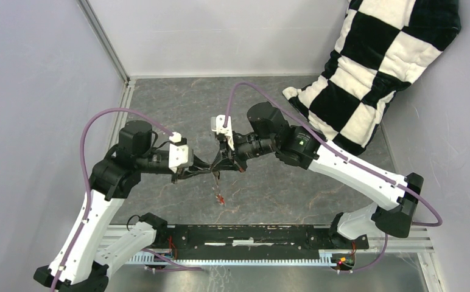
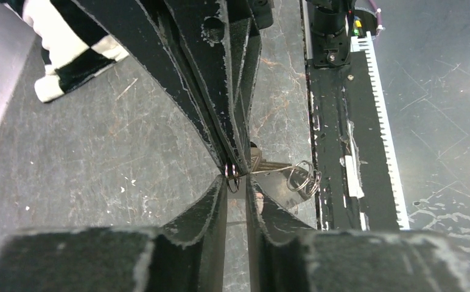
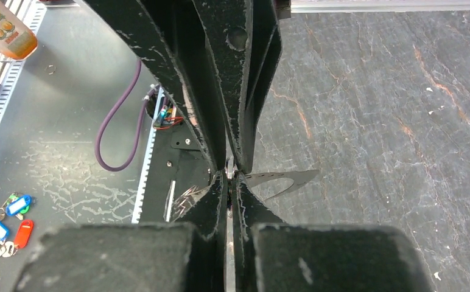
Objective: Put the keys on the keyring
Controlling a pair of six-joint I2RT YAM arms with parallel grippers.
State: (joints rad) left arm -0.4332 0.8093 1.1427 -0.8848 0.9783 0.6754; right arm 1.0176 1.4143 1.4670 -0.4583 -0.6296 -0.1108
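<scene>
Hanging: keyring (image 2: 301, 179) is up off the table (image 1: 281, 182), at the spot mid-table where both arms' tips meet.
Right fingers (image 3: 213, 207): pressed together on a small loop of the keyring's wire.
Left fingers (image 2: 213, 204): narrow gap with table showing through. Tips sit either side of that same loop; contact not clear.
Long axis: from the pinch point the wire and its coils run toward the base rail (image 2: 336, 152) at the table's near edge.
Silver key (image 2: 256, 160): just beside the left fingertips, lying along that axis.
Bare wire rings: at the low end of the strand, on the near-edge side.
Writing: orange tag (image 3: 4, 27) past the rail carries dark print, too blurred to read.
Spare key tags (image 3: 19, 205): blue and red, on the grey surface past the rail; no text legible.
</scene>
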